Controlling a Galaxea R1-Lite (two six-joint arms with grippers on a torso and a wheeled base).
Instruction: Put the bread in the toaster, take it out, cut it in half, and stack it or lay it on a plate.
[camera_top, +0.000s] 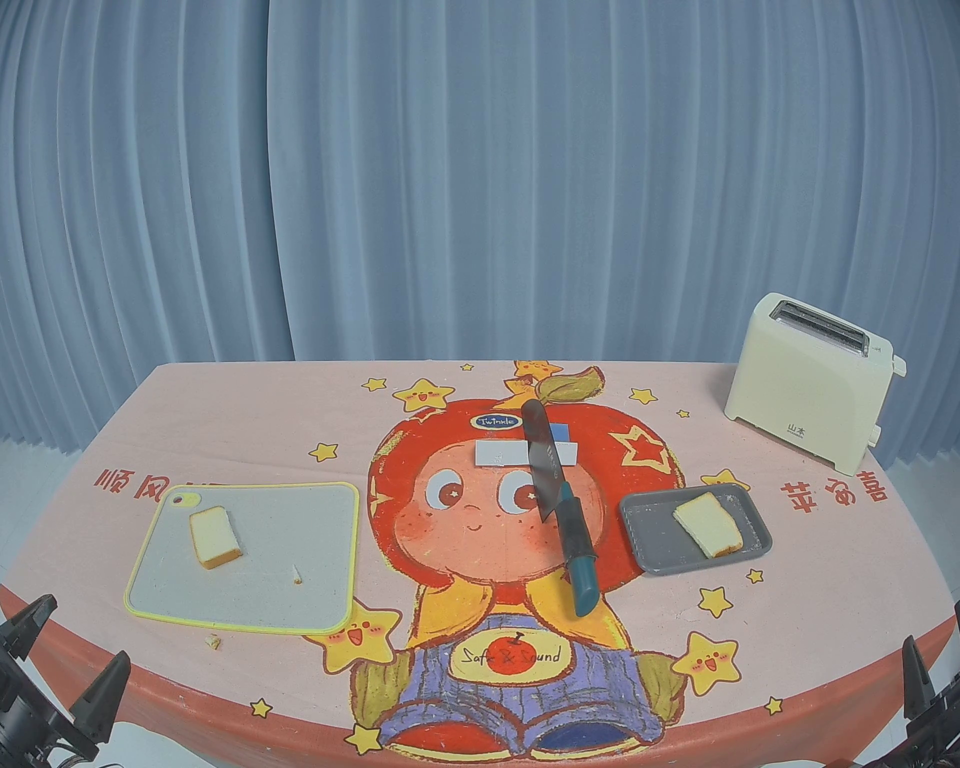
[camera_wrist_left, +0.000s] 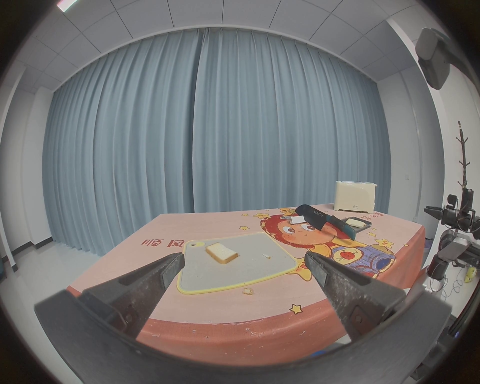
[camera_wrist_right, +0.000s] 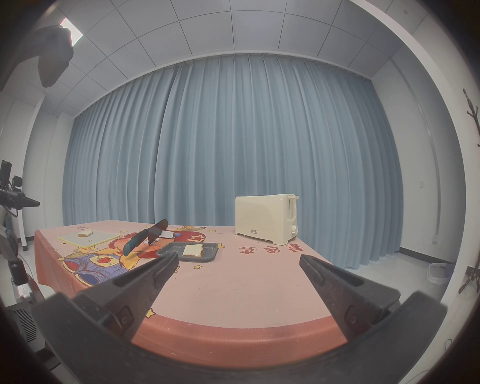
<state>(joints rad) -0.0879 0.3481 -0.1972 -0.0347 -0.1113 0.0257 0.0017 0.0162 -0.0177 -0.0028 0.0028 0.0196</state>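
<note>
At table centre: knife (camera_top: 560, 505). The dark blade points away from the robot and the teal handle points toward it. The blade end lies over a small white block (camera_top: 497, 453). In the left wrist view the blade looks propped on the block and tilted. All places below are given from the knife.

Left of knife, well apart: board (camera_top: 250, 555), pale with a yellow-green rim, flat on the table (camera_top: 250, 410).
- Bread piece A (camera_top: 214, 536) lies flat on the board, in the part farthest from the knife.
- One crumb (camera_top: 297, 575) lies on the board, on the side nearer the knife.
- A second crumb (camera_top: 213, 641) lies on the cloth, just off the board's near rim.

Right of knife, near the handle: grey tray (camera_top: 650, 545), rectangular and flat on the table.
- Bread piece B (camera_top: 708, 524) lies flat inside the tray, within its rim.

Farther right of knife, beyond the tray: toaster (camera_top: 812, 380), cream, upright by the table's far-right edge, slots up. Slot contents: cannot tell.

Left gripper (camera_wrist_left: 243, 260): off the table's near edge, on the board side of the knife. Fingers are spread wide apart with nothing between them, touching nothing.

Right gripper (camera_wrist_right: 239, 259): off the near edge, on the tray side of the knife. Fingers are likewise spread and empty.

Bread status: two pieces, one on the board and one in the tray, well apart with the knife between them.
</note>
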